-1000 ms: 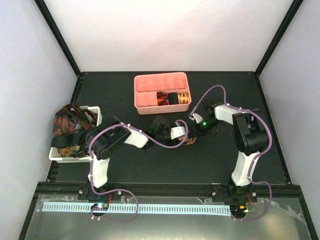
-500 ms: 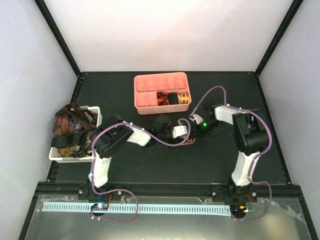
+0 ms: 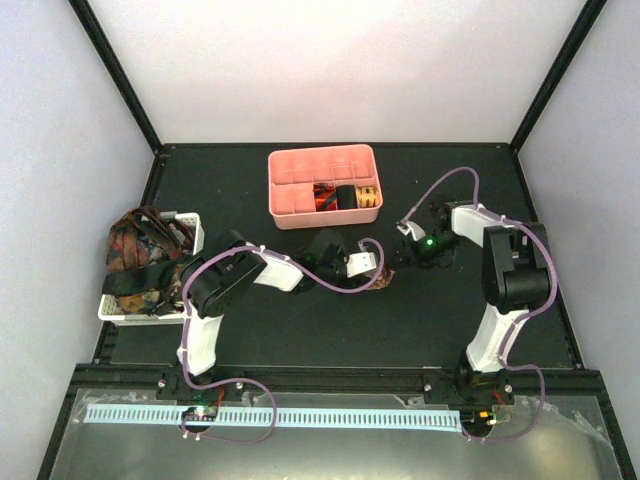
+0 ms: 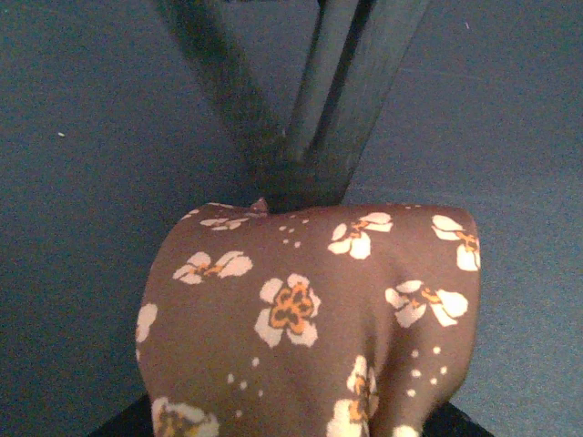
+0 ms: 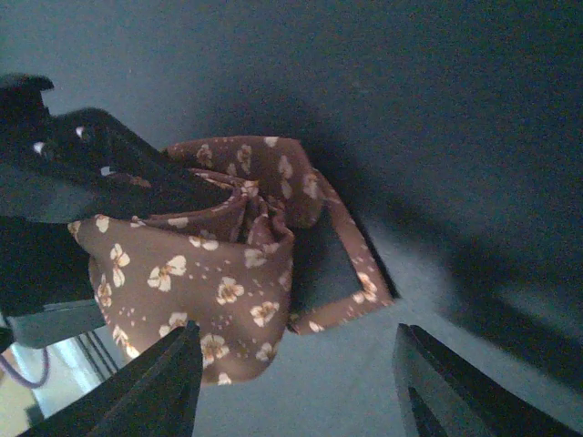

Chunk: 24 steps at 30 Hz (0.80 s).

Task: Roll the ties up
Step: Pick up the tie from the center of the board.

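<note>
A brown tie (image 3: 384, 281) with small white-and-orange flowers lies bunched on the black table. In the left wrist view the brown tie (image 4: 310, 309) fills the lower half and hides my left jaws. The right wrist view shows the tie (image 5: 209, 264) loosely coiled, its folds gathered on the left gripper's black fingers (image 5: 155, 182). My left gripper (image 3: 376, 270) is shut on this tie. My right gripper (image 5: 310, 391) stands open just right of the bundle, with nothing between its fingers. In the top view the right gripper (image 3: 400, 258) sits beside the tie.
A pink compartmented tray (image 3: 300, 218) behind the grippers holds rolled ties (image 3: 345, 195), black, red-orange and gold. A white slotted basket (image 3: 130, 315) at the left edge carries a heap of ties (image 3: 140, 250). Blurred dark bars (image 4: 314, 109) rise beyond the tie.
My right gripper has opened, let go of the tie and pulled back to the right. My left gripper has barely moved and still holds the tie.
</note>
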### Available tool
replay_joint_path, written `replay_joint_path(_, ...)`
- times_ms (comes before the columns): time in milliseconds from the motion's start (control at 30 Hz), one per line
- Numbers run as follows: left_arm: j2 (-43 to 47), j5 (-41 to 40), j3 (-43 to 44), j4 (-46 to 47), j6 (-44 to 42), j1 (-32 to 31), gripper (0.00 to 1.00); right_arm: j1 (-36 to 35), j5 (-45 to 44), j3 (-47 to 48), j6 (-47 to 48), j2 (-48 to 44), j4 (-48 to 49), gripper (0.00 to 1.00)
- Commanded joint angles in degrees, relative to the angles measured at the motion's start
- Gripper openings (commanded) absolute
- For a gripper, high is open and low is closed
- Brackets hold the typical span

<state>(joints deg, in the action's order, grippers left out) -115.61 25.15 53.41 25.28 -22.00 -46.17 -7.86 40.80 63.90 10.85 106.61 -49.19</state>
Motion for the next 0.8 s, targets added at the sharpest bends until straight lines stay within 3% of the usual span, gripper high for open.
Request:
replay_joint_path(0,-2.4,-3.1,-0.7,-10.7,-0.8,-0.5,0.24,3.7,2.9,0.2,0.9,-2.2,-2.4,0.66)
replay_joint_path(133,-2.5,-3.1,-0.6,-10.9,-0.9,-0.6,0.23,4.1,5.1,-3.1,-3.2,-1.1,2.8,0.84)
replay_joint_path(400,-2.2,-3.4,-0.6,-10.9,-1.0,-0.5,0.23,2.1,10.1,-6.4,-7.9,2.7,12.9,0.86)
replay_joint_path(667,-2.4,-3.4,-0.4,-10.7,-0.8,-0.5,0.23,1.8,20.4,-7.2,-5.4,3.5,13.9,0.73)
replay_joint_path(767,-2.6,-3.5,-0.2,-10.9,-0.8,-0.6,0.23,1.8,23.6,-7.0,-2.7,3.6,11.2,0.61)
